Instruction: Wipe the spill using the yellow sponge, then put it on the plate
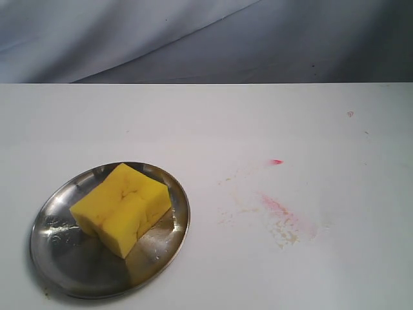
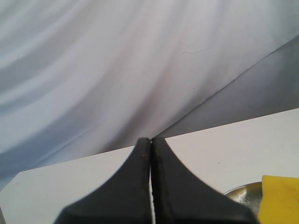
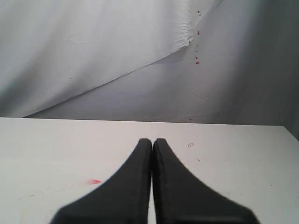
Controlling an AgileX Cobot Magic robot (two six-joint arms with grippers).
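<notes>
The yellow sponge point(image 1: 122, 208) lies on the steel plate point(image 1: 58, 252) at the table's front left. To its right the spill point(image 1: 281, 216) shows only as a thin pinkish-red smear with faint yellowish specks, plus a small red spot point(image 1: 276, 161) farther back. Neither gripper appears in the exterior view. In the left wrist view my left gripper point(image 2: 150, 140) is shut and holds nothing, with a corner of the sponge point(image 2: 280, 198) and the plate rim point(image 2: 243, 190) off to one side. My right gripper point(image 3: 152, 141) is shut and holds nothing, with the red spot point(image 3: 95, 181) beside it.
A white table point(image 1: 206, 123) carries everything, and a grey-white cloth backdrop point(image 1: 193, 39) hangs behind its far edge. A small mark point(image 1: 350, 113) sits at the table's back right.
</notes>
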